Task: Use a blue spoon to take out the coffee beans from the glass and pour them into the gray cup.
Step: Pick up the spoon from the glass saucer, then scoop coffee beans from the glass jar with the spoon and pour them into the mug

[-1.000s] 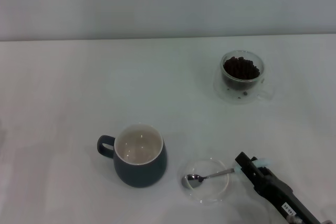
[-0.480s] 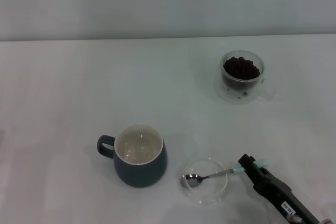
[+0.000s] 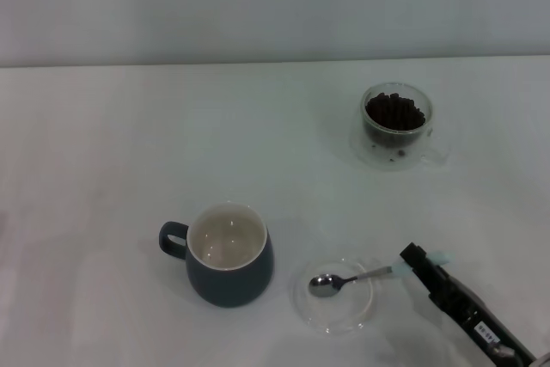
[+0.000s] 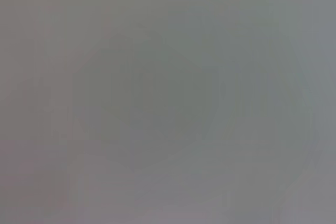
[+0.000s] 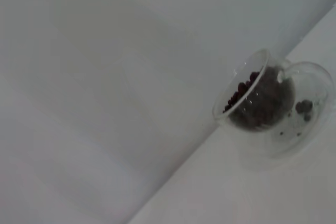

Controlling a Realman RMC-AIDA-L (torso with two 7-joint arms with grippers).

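Since the earlier frame, the right gripper (image 3: 418,261) has drawn the blue spoon (image 3: 361,278), clamped by its handle, toward 4 o'clock over the clear dish (image 3: 311,307). Right wrist view: coffee beans (image 5: 260,98) fill the glass (image 5: 247,109). The gray cup (image 3: 229,255) is empty; no scooping yet.

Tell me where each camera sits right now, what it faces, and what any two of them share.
Head view: on the robot's head, looking forward and down at the table; shows the right gripper shut on the blue spoon, beside the gray cup.
Left wrist view: a blank gray field; no part of the robot shows.
Right wrist view: on the right wrist, facing the glass of coffee beans; no gripper shows.
Shared: head and right wrist views both show the glass.
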